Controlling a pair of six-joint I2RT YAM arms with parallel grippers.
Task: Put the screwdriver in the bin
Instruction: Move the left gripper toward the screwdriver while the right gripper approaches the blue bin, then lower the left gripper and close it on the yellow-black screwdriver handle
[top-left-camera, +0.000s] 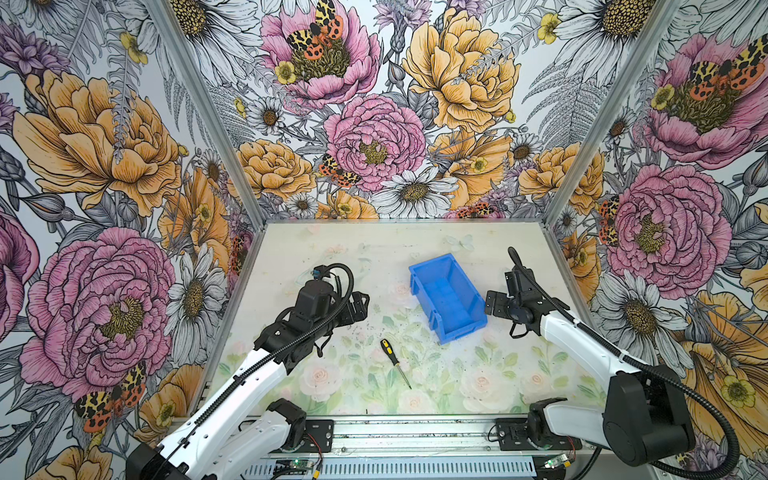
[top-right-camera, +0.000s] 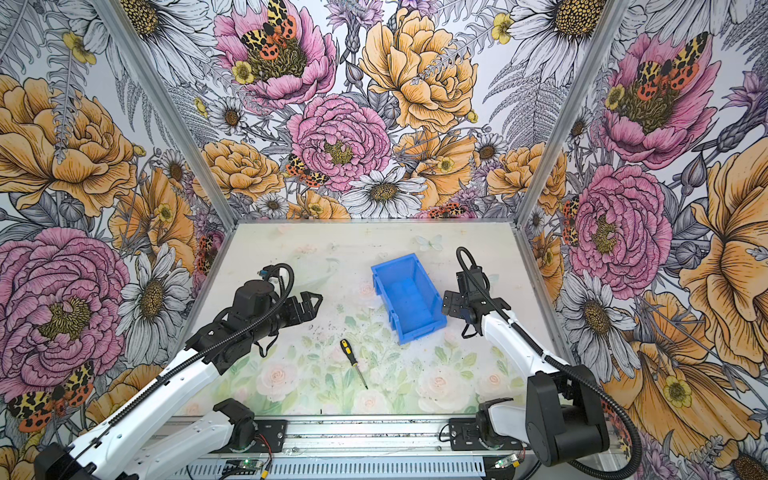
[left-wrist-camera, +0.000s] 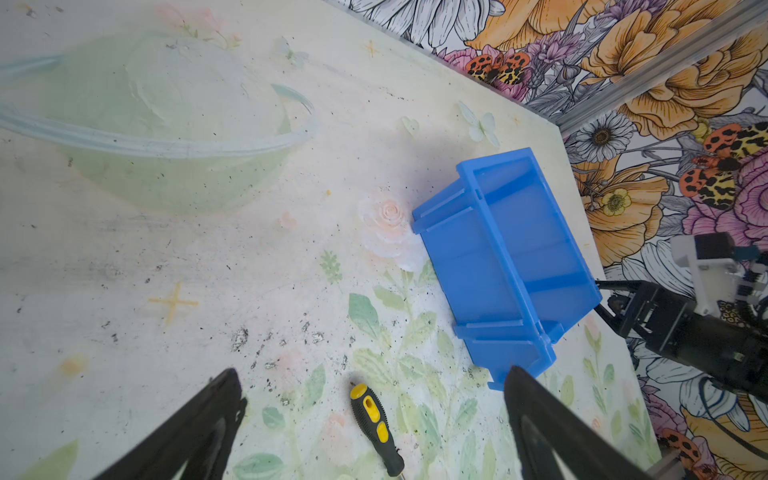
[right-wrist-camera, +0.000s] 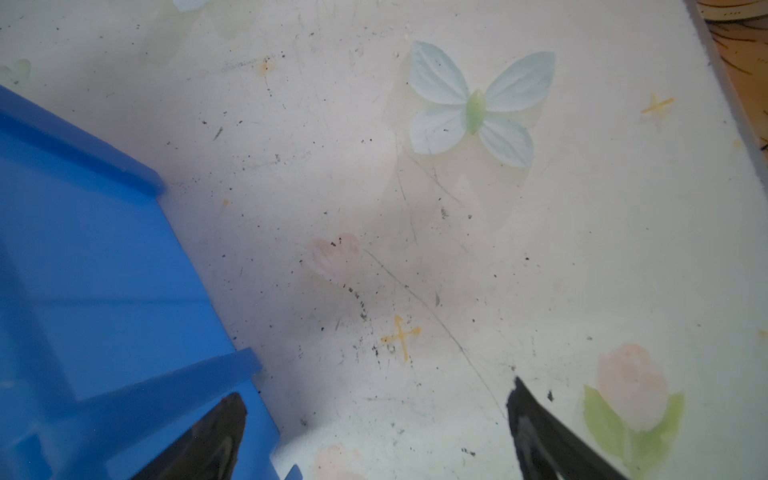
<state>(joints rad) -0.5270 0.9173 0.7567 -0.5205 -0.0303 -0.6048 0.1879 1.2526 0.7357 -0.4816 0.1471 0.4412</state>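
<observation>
Two grippers up, neither one carrying anything.

Left gripper (top-left-camera: 360, 302) (top-right-camera: 311, 302): jaws spread wide, nothing between them. It hangs over the table (top-left-camera: 332, 249), left of centre, pointing roughly toward the bin. In the left wrist view (left-wrist-camera: 372, 374) both fingers frame bare tabletop, and the screwdriver handle shows between them near the frame edge. No contact with it.

Right gripper (top-left-camera: 494, 305) (top-right-camera: 451, 305): jaws also wide apart, with no object between them. It sits just beside the bin's right long wall. In the right wrist view (right-wrist-camera: 376, 390) one finger (right-wrist-camera: 216, 436) overlaps the blue wall near a corner and the other finger is over open table. Can't tell whether that finger actually touches the bin.

Screwdriver (top-left-camera: 395, 363) (top-right-camera: 353, 362) (left-wrist-camera: 376, 428): lying flat on the table, outside the bin, in both top views between my two arms. Black-and-yellow handle points toward the back wall, shaft tip toward the front rail and slightly right. It is on the near side of the bin and left of the bin's near corner, clearly apart from it. It is closer to my left gripper than to my right.

Bin (top-left-camera: 446, 295) (top-right-camera: 409, 297) (left-wrist-camera: 469, 257) (right-wrist-camera: 104, 270): bright blue, upright, open top, inside looks bare. Set diagonally right of centre, long axis running from far-left to near-right.

Table surface is pale floral print, with dark specks scattered around the screwdriver and bin.
</observation>
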